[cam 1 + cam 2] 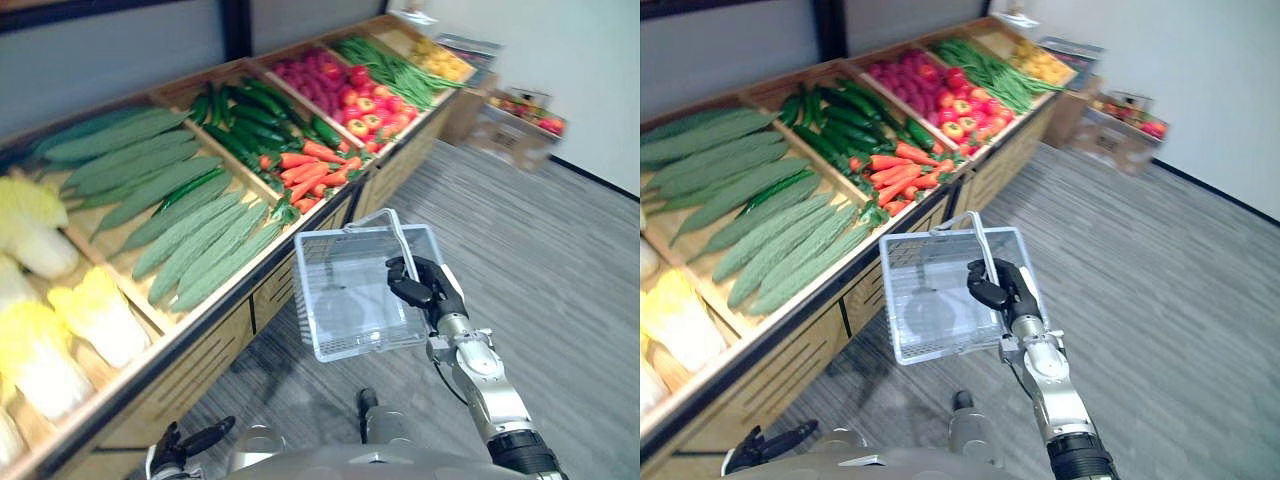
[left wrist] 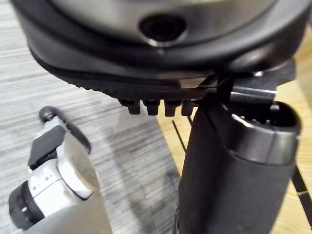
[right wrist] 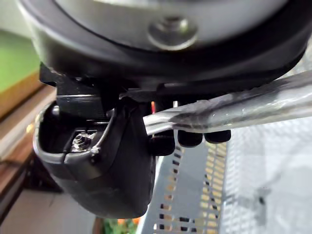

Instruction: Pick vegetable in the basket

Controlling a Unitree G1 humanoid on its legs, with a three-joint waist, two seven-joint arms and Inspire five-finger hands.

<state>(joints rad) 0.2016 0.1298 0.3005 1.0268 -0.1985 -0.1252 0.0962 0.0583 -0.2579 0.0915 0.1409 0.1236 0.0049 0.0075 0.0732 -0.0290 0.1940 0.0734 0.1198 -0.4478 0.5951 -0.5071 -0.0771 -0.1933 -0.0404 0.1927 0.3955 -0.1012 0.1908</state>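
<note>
The right robot hand (image 1: 425,283) is clenched round the handle (image 1: 398,232) of the clear basket (image 1: 335,262), which hangs empty at its nine o'clock. The left robot hand (image 1: 188,443) hangs relaxed at seven o'clock, holding nothing. The carrots (image 1: 310,170) at eleven o'clock and the green gourds (image 1: 200,240) at ten lie on the surface (image 1: 190,375). Nothing seems picked yet, so grasping a vegetable and dropping it in are both left.

Clear perforated basket (image 1: 312,292), orange carrots (image 1: 310,170), dark-green cucumbers (image 1: 250,112), grey streaked floor (image 1: 560,280)
</note>
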